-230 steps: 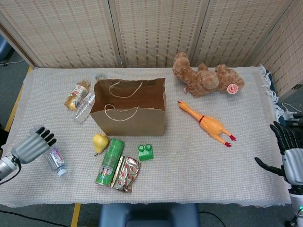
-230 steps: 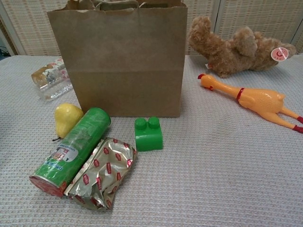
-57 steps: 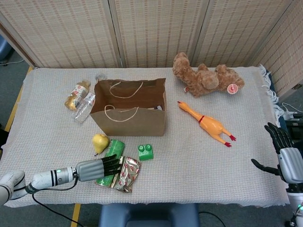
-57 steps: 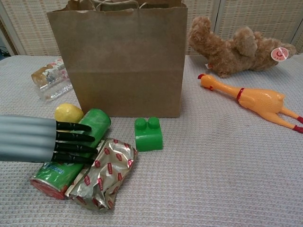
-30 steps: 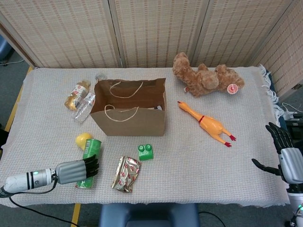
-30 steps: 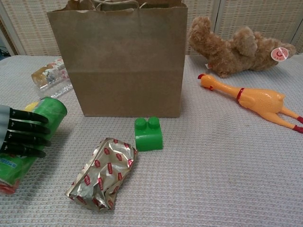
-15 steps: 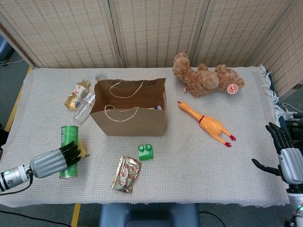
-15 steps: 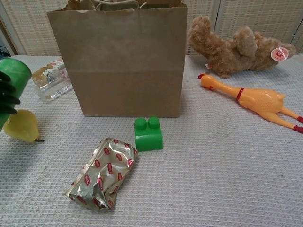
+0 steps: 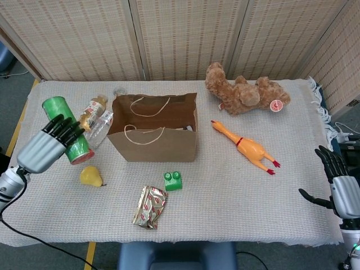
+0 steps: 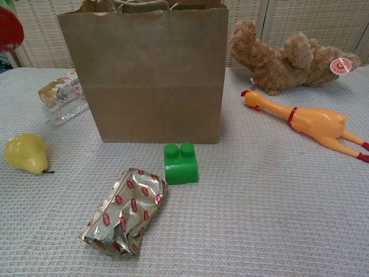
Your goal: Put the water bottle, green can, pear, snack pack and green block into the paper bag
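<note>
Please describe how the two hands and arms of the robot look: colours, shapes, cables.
The left hand has a ribbed silver-grey back and black fingers; behind it a silver-grey wrist section leads to a rounded white arm segment, from which a thin black cable runs. The right hand has the same look: black fingers, silver-grey back, pale wrist below. No markings can be read.

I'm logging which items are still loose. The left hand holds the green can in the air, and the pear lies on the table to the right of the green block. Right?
Not quite. The pear lies left of the green block, as the head view shows. The left hand does hold the green can off the table.
</note>
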### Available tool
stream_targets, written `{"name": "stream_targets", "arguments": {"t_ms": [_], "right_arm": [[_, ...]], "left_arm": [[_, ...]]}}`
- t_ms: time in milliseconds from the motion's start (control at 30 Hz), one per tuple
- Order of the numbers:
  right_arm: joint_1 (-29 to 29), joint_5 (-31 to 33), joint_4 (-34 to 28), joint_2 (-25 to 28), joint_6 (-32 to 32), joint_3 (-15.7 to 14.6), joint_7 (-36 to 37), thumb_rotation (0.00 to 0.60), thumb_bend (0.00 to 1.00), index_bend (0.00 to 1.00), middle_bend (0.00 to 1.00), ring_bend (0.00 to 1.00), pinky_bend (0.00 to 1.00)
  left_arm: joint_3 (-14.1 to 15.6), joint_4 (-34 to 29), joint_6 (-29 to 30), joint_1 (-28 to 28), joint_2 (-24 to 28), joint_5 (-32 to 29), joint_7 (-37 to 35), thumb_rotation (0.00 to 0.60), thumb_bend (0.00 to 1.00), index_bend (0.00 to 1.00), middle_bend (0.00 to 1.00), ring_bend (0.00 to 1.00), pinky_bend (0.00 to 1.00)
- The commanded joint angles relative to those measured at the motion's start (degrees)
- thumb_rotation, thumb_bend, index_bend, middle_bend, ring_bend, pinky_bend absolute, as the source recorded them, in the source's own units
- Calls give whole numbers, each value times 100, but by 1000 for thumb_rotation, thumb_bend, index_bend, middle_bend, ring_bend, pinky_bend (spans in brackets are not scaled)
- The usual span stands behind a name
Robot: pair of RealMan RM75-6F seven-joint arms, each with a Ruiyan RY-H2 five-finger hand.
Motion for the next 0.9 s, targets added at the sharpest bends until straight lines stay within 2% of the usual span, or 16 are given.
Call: {"name": "stream_targets", "arguments": {"t_ms": [33, 167, 300, 433, 600, 900], "right_arm": [[-2, 1, 2, 3, -1, -2, 3, 600, 57, 0, 0, 0, 0], [0, -3, 10, 8, -8, -5, 22, 600, 57, 0, 0, 0, 0], [-2, 0, 18, 19, -14, -7, 61, 600, 57, 0, 0, 0, 0], [-3, -3, 17, 31, -20, -13, 83, 600, 57, 0, 0, 0, 0], [-2, -23, 23, 40, -24, -25, 96, 600, 57, 0, 0, 0, 0], [1, -22, 29, 55, -40, -31, 136, 600, 57, 0, 0, 0, 0]], "left_arm": [[-849, -984, -82, -43, -374, -918, -441, 600, 661, 640, 696, 632, 722], [-1424, -2129, -394, -166, -542, -1770, -647, 600, 660, 639, 697, 634, 722], [-2150, -3629, -798, -281, -607, -3065, -998, 600, 661, 639, 698, 634, 721], [-2623, -4654, -1179, -412, -522, -3997, -1160, 600, 663, 641, 698, 634, 721], [-2862, -4997, -1230, -628, -705, -4315, -1035, 600, 665, 646, 699, 634, 720], [-2917, -4823, -1263, -842, -1103, -4420, -907, 600, 665, 645, 699, 634, 719]]}}
